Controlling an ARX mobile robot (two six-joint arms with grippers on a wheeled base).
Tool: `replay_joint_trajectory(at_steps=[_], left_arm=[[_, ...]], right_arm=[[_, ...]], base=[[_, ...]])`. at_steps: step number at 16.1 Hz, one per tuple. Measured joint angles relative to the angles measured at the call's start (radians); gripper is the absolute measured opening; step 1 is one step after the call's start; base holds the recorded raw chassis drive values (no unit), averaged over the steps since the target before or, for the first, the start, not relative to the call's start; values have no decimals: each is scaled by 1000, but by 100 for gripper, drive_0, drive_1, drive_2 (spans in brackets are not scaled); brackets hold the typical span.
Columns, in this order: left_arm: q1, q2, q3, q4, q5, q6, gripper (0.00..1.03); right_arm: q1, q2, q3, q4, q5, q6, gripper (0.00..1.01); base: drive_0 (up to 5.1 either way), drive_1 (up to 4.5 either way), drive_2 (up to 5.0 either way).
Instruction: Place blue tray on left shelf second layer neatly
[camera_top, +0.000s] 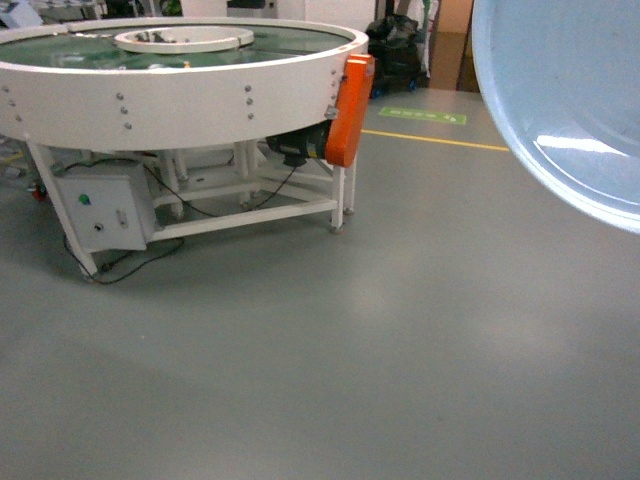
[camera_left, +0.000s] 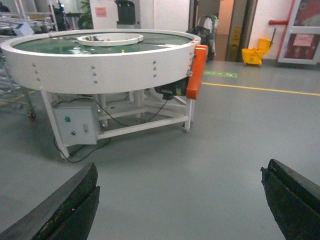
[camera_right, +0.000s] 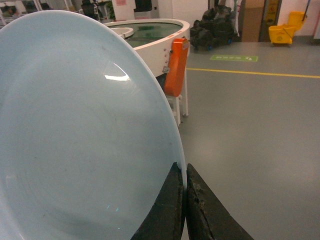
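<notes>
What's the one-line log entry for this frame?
right gripper: shut on blue tray rim, held up | left gripper: open, empty | shelf: not in view | nearby: round table

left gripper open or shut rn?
Open. In the left wrist view the left gripper has its fingers spread wide, only bare floor between them.
</notes>
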Motion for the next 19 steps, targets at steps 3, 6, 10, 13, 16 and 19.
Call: replay_joint_trajectory(at_steps=[3,6,10,13,16,19], left_arm=[[0,0,0,-3,-1,0,98],[0,0,0,-2,0,0,98],[0,0,0,-5,0,0,98],[0,0,0,-2,0,0,98],[0,0,0,-2,0,0,98],[0,0,0,-2,0,0,98]], right_arm=[[0,6,0,-6,0,0,2],[0,7,0,-6,0,0,2],[0,13,0,-7,2,0,2],[1,9,0,-5,0,0,2],[1,8,0,-5,0,0,2],[0,8,0,-6,0,0,2]], base=[[-169,231,-569],[-167,232,-566],[-152,-50,-254],[-153,-153,-153],[-169,-169,-169],[-173,-173,-173]])
